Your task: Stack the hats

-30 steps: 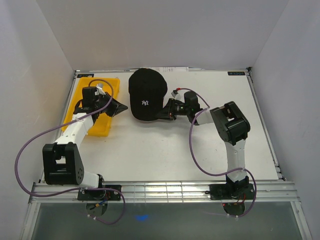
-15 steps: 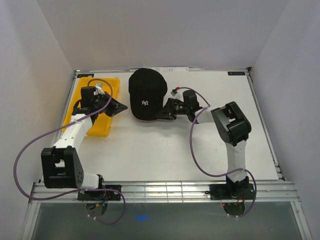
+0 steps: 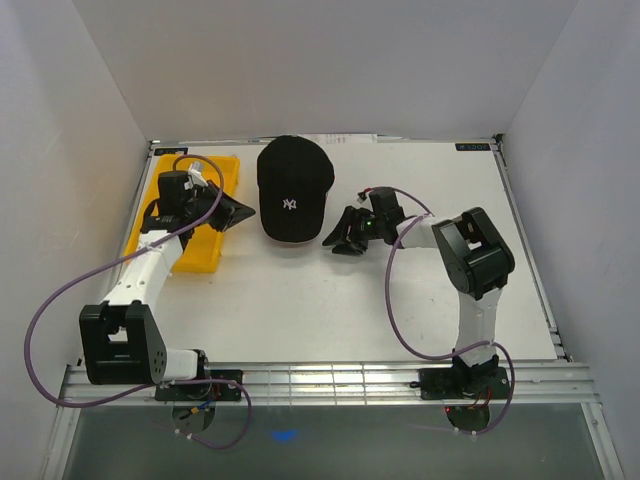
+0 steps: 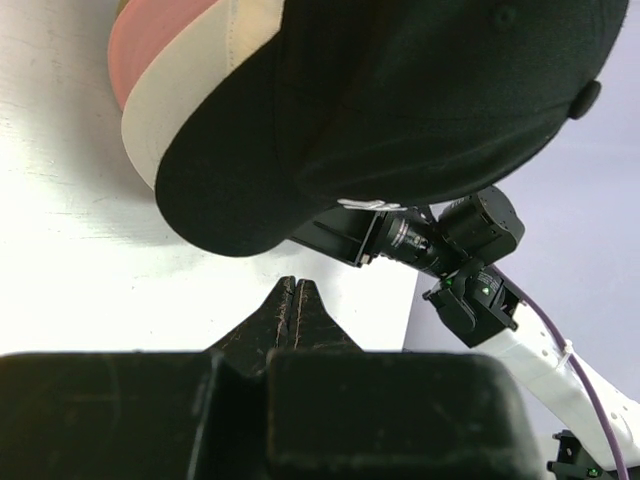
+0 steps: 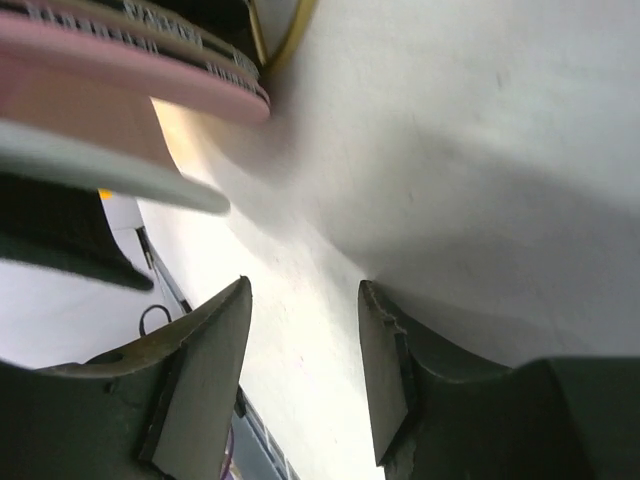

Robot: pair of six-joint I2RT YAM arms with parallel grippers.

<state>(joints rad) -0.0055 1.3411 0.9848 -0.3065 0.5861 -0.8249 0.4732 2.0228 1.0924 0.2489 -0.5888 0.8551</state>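
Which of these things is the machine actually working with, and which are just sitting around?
Part of the job:
- black cap, top of the pile
- pink cap and cream cap, brims showing beneath it
- right claw, open beside the pile
- left claw, shut

Just lying about:
- yellow tray

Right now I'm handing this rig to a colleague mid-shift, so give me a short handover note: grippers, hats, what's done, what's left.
Left gripper: shut, holding nothing, by the yellow tray, left of the pile.
Right gripper: open, empty, just right of the pile, not touching it.
Hats: black cap on top; pink brim and white brim show beneath it.
Done: the visible hats sit in one pile.
Left: no loose hat in view; probably just back both arms away.
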